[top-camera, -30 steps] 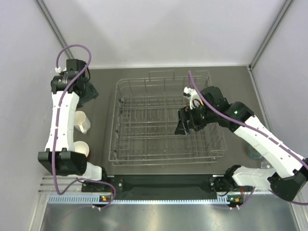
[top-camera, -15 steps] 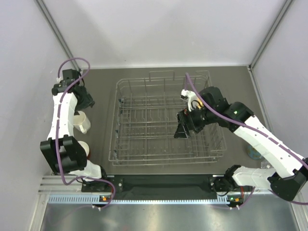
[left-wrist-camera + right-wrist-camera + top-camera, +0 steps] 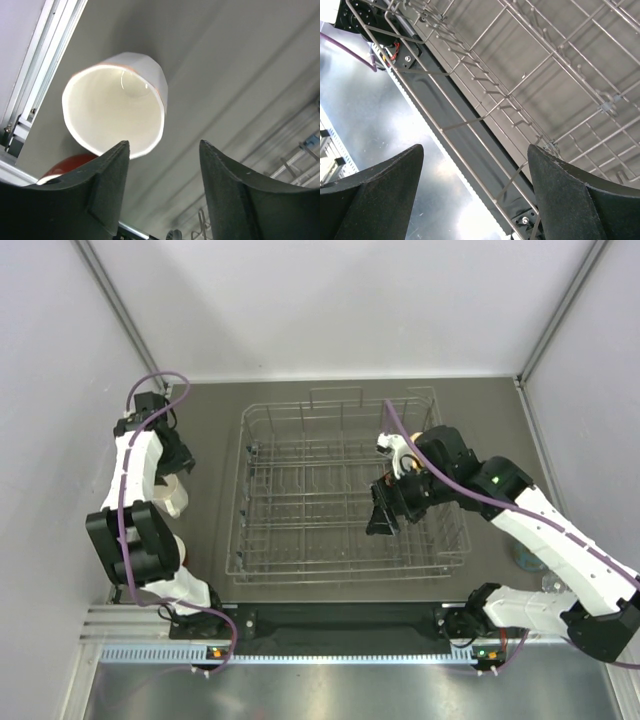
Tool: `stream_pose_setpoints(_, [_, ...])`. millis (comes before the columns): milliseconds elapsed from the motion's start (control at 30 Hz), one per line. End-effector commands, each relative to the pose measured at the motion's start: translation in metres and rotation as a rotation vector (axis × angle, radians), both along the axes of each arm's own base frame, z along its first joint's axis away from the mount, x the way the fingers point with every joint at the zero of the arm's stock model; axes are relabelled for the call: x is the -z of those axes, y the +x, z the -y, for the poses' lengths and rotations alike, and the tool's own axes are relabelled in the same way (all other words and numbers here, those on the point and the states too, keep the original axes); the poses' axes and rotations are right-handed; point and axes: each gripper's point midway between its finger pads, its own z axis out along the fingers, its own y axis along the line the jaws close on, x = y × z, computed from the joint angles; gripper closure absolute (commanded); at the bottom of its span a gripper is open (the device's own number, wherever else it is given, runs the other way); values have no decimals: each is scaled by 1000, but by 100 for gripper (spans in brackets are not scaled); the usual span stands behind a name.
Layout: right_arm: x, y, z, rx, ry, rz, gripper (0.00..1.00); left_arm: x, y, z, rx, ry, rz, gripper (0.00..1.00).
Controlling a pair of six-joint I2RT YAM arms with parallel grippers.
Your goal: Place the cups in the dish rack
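The grey wire dish rack (image 3: 240,490) sits mid-table with no cups in it. My left gripper (image 3: 178,456) is open and empty, just beyond the white mug (image 3: 170,495) at the table's left. In the left wrist view the white mug (image 3: 114,110) stands upright beyond my left fingertip, with the red cup (image 3: 70,165) in front of it, and the gripper (image 3: 164,145) is over bare table. The red cup (image 3: 176,552) is mostly hidden by the left arm. My right gripper (image 3: 385,510) is open and empty above the rack's right half. It also shows in the right wrist view (image 3: 475,150).
A clear glass (image 3: 527,558) stands at the table's right edge, partly behind the right arm. The rack's near rim (image 3: 441,130) and the metal front rail lie below the right gripper. The rack corner (image 3: 300,165) shows at the right of the left wrist view.
The left arm has folded back from the far left corner, bringing its gripper nearer to the white mug. The right gripper has shifted slightly nearer over the rack.
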Motion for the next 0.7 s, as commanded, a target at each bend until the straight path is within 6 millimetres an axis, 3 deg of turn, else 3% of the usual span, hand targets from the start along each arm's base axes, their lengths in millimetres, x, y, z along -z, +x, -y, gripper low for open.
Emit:
stream_pose_setpoints(0, [-6, -5, 5, -12, 6, 39, 15, 7, 10, -10, -13, 12, 32, 38])
stream_pose_setpoints(500, [-14, 10, 16, 93, -30, 60, 15, 50, 10, -21, -25, 39, -57, 60])
stream_pose_setpoints(667, [-19, 15, 18, 133, -27, 66, 15, 57, 11, -22, -39, 35, -74, 76])
